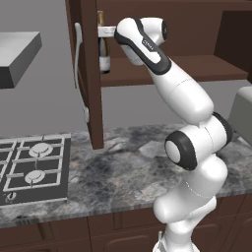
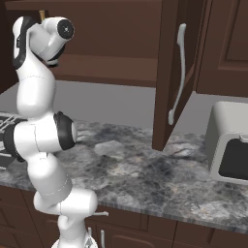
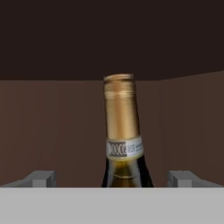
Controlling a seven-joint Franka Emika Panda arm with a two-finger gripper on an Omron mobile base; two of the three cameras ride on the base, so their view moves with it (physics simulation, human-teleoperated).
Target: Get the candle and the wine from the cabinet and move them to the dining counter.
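The cabinet (image 1: 93,74) is the biggest thing here: a dark brown wall unit above the table, its panelled doors swung open, one with a long silver bar handle (image 1: 81,74). Below it runs the grey marbled table (image 1: 123,167), with a gas hob (image 1: 32,167) at its left end and a pale grey appliance (image 2: 227,145) toward the right.

The white arm reaches up into the open cabinet at shelf height. Its end effector (image 3: 113,177) faces the wine (image 3: 122,131), which stands upright on the inner shelf near the front; from the left base camera the bottle (image 1: 103,49) shows just past the door edge. The two fingertips (image 3: 41,178) stand wide apart, one on each side of the bottle's shoulder, with clear gaps and no contact, so nothing is held.

The wine is likely heavy for its width, rigid, and breakable, with smooth glass and slick gold foil on the neck. The neck tapers, so a grip there could slip upward. A hold lower down, on the straight dark body at or below the shoulder, looks safer and keeps the bottle from tipping as it comes off the shelf
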